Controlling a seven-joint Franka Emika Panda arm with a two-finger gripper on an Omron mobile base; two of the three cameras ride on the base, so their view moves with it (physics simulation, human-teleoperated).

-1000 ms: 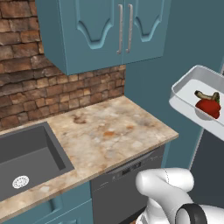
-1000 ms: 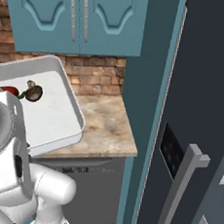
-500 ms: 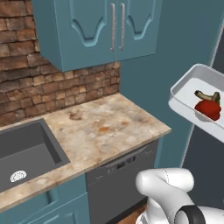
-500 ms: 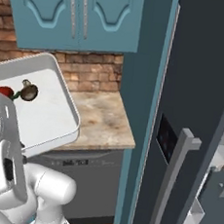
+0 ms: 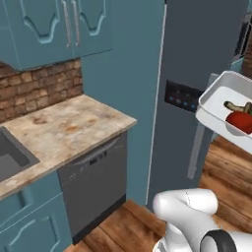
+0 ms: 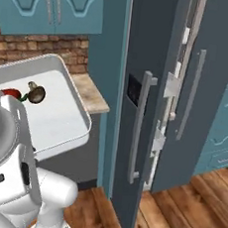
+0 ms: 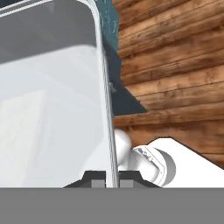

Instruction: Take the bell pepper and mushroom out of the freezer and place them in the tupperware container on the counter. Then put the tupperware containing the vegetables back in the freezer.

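Observation:
My gripper (image 7: pixel 113 177) is shut on the rim of the tupperware container (image 7: pixel 52 100), one fingertip on each side of its thin wall. The pale tray (image 5: pixel 215 101) hangs in the air at the right of the left base view, in front of the dark freezer (image 5: pixel 206 49). The red bell pepper (image 5: pixel 239 121) and the brown mushroom (image 5: pixel 235 106) lie inside it. In the right base view the tray (image 6: pixel 60 118) sits above the arm, with the mushroom (image 6: pixel 36 93) and the pepper (image 6: pixel 10 93) at its far side. The counter (image 5: pixel 64 128) lies to the left.
The freezer door (image 6: pixel 136 63) with its long bar handle (image 6: pixel 138 131) stands ajar, white door bins (image 6: pixel 159 139) showing in the gap. A dark dishwasher (image 5: pixel 96 179) is under the counter, and a sink (image 5: pixel 10 157) is set into the counter top. Teal cabinets hang above. The floor (image 5: pixel 231 187) is wood.
The whole picture has swung from the counter toward the freezer, so the base has moved. The tray with both vegetables stays in the gripper.

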